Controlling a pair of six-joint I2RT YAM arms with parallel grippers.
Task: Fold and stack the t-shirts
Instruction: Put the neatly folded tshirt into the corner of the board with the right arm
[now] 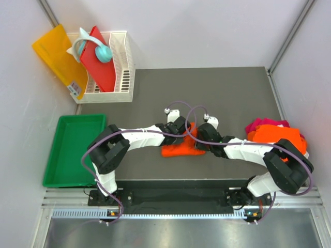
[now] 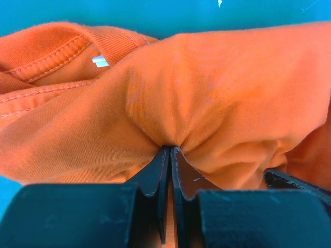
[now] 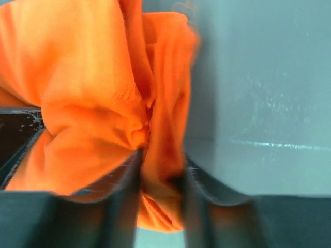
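1. The orange t-shirt in hand lies bunched at the middle of the dark table, near its front edge. Both arms meet over it.
2. The left gripper is pressed together on a gathered fold of this shirt, and the cloth puckers outward from the pinch. In the left wrist view the collar and its small white label lie up and to the left of the pinch.
3. The right gripper has orange cloth bunched between its fingers and appears to be pinching it. That view is blurred, so I cannot say how firmly it is clamped.
4. From above, the two grippers sit close together at the far side of the bunch.
5. A second orange t-shirt and a magenta-pink t-shirt are heaped together, touching, at the right edge of the table. Neither looks folded.
6. The step in hand seems to be the opening of the first fold. The shirt is gripped at two points but not spread, and no folded stack shows anywhere.
7. The next move likely calls for drawing the two pinches apart to pull the cloth taut and flat. Each hold must stay tight enough that the fabric does not slip free, and the shirt should then be laid down smooth before any fold is made.
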